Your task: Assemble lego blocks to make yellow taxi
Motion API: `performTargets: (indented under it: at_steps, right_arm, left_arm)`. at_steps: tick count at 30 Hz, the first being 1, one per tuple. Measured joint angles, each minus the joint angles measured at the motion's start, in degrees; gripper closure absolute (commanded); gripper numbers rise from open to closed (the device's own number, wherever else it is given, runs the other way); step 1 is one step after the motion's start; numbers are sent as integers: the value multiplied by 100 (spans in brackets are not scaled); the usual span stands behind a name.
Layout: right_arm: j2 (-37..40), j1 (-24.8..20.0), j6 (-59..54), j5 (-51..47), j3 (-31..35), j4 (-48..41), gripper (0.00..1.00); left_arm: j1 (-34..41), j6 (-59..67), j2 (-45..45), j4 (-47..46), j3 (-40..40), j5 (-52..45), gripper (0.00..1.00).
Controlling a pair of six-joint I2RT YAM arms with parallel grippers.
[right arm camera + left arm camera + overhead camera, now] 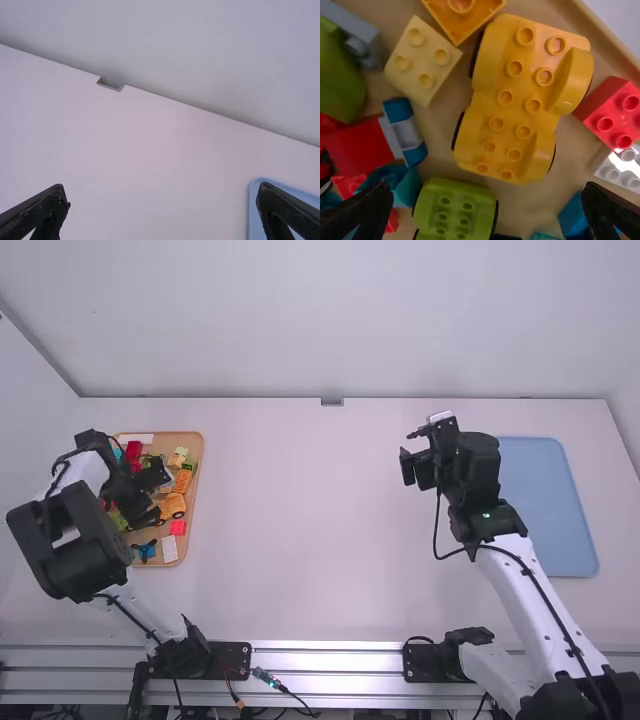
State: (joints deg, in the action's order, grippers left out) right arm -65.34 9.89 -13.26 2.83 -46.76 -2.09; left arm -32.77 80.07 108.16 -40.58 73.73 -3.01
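A: so how far along was the taxi build? looked like square one to me

B: pretty much, yeah. The yellow car base (507,112) was lying in the tan tray (199,465) on the left side of the bench (310,540), wheels at its edges, studs bare. Nothing was stacked on it. Couldn't tell if that base was one piece or two lol

A: and the grippers?

B: left gripper (487,192) was over the tan tray, jaws spread wide, no brick between them. Right gripper (162,192) had its jaws wide apart too, holding nothing, up near the blue tray (545,510).

A: what was left then?

B: basically all the stacking, imo. A pale yellow brick (422,60) sat just beside the base, and an orange-yellow brick (465,17) was near it too. Those seemed like decent candidates for the body, but that was my guess. The red brick (615,112) and the lime green car base (452,210) probably weren't needed.

A: any taxi sign or lettering on the parts?

B: none I could make out. No label I could read on the bricks or either tray.
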Motion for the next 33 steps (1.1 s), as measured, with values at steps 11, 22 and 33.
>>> performTargets:
  at_steps: [11,22,33]
  right_arm:
    - [0,13,-57,-2,0,-4,1]
    - [0,28,-68,2,0,-7,1]
    - [0,28,-70,0,0,-4,1]
  left_arm:
    - [0,542,0,409,-455,-332,4]
    - [-2,553,0,841,-680,-452,6]
    - [-28,391,164,984,-680,-461,4]
